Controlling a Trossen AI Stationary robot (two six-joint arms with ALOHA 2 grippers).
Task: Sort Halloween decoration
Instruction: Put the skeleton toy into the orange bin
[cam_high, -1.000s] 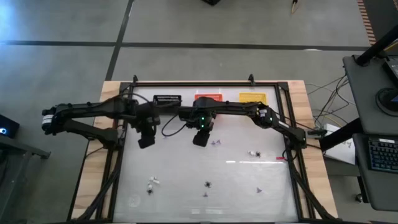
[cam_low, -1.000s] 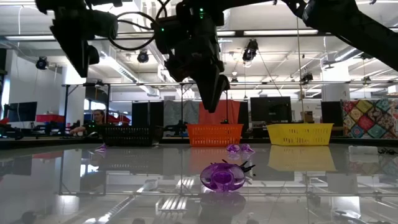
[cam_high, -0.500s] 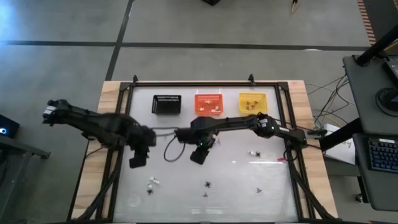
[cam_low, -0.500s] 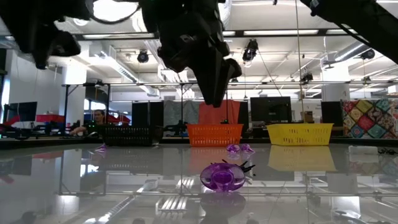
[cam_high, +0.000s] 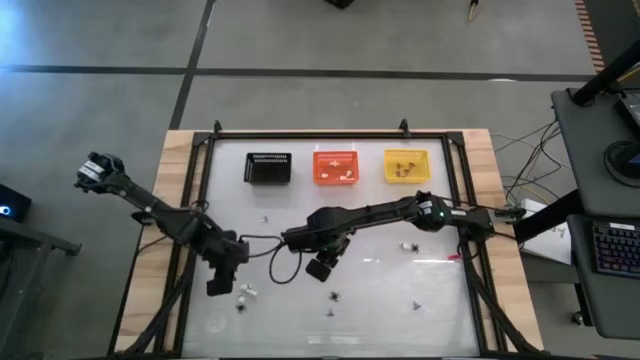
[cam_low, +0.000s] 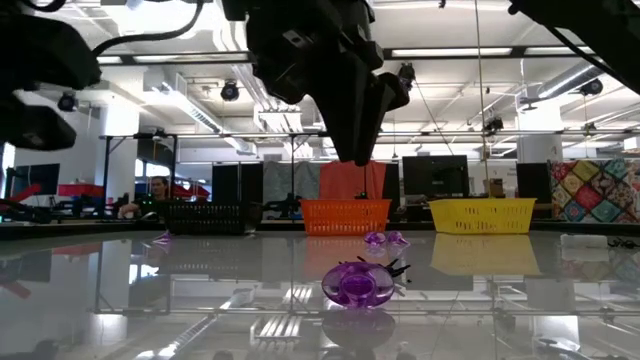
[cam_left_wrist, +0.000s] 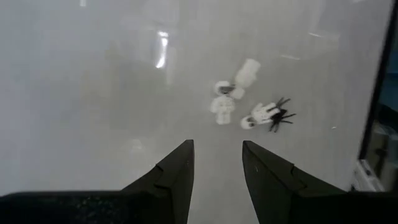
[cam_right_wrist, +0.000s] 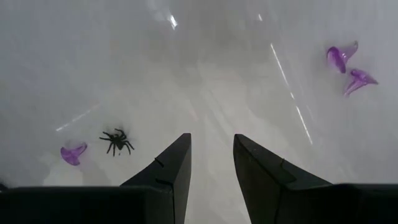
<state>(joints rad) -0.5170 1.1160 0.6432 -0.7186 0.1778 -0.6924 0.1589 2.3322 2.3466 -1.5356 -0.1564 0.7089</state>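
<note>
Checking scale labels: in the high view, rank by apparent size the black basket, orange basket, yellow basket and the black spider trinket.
1-3. Black rectangular basket, orange rectangular basket and yellow rectangular basket: look alike, not ranked.
4. Black spider trinket: far smallest.

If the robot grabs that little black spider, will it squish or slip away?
The black spider is tiny with thin legs, so they would probably bend. It looks light and lies on a shiny table, so it might skid when nudged.

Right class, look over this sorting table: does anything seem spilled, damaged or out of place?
Nothing looks damaged. Small trinkets lie loose on the white table rather than in the baskets: white figures with a black spider near the left gripper, another black spider and purple plastic pieces near the right gripper.
</note>
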